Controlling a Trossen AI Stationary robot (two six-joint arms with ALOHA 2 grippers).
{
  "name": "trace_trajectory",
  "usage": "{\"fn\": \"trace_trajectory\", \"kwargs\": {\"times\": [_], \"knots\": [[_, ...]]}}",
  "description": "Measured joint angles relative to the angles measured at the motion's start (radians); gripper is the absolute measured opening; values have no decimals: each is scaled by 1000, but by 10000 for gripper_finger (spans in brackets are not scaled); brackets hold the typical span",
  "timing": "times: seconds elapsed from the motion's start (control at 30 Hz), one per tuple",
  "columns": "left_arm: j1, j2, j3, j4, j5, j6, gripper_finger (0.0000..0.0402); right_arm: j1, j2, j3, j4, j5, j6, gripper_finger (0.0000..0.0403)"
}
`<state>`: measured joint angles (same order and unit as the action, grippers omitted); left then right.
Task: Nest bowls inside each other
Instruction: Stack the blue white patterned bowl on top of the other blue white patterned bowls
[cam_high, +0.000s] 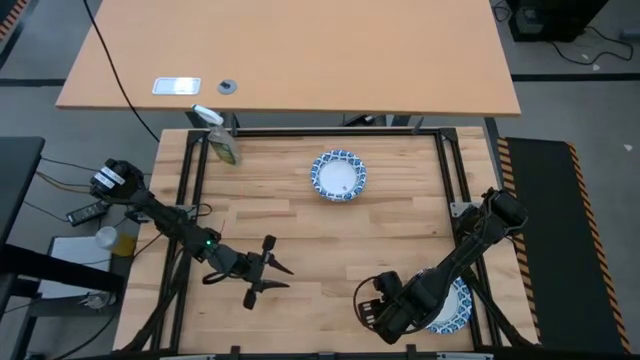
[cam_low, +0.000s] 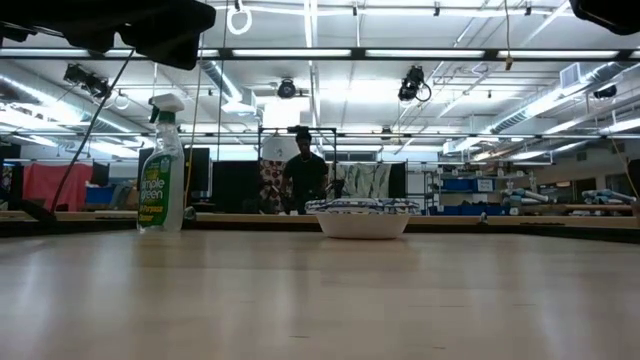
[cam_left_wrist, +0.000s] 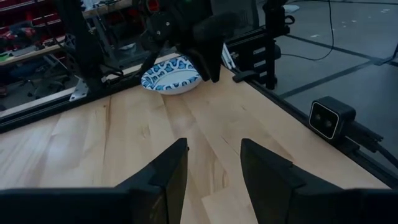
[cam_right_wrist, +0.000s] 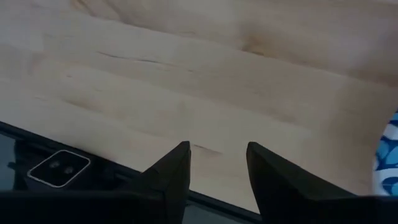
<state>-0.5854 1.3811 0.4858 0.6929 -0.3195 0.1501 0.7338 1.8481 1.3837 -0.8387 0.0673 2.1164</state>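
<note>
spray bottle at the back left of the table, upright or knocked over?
Upright. The clear spray bottle with green label stands on its base in the low view, trigger head on top; the high view shows it at the wooden table's back-left corner.

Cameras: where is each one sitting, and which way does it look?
High: overhead, looking straight down; both arms, left gripper, bowls.
Low: table height, looking level across; one bowl, spray bottle; arm parts at top corners.
Left wrist: looks past open fingers at right arm and near-edge bowl.
Right wrist: looks down past open fingers at table.
High and low share one bowl, bottle.
</note>
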Motion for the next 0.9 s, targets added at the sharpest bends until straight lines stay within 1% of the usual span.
{"fn": "trace_trajectory", "kwargs": {"times": [0.1,0.27,0.37,0.43,0.6,0.7,0.8,0.9], "knots": [[0,0,0,0,0,0,150,0,0,0,24,6,31,164],[0,0,0,6,0,0,150,0,1,0,118,21,92,163],[0,0,0,12,0,0,150,-1,29,4,175,18,110,163],[0,0,0,16,0,1,150,-1,62,4,232,-7,110,163],[4,0,0,15,0,0,150,-1,142,4,369,-114,98,163],[14,0,0,15,0,-5,150,-1,166,3,420,-116,84,163],[28,0,0,19,0,-9,150,-1,163,3,420,-89,82,163],[41,0,0,19,0,-24,150,-1,163,4,413,-92,63,163]]}}
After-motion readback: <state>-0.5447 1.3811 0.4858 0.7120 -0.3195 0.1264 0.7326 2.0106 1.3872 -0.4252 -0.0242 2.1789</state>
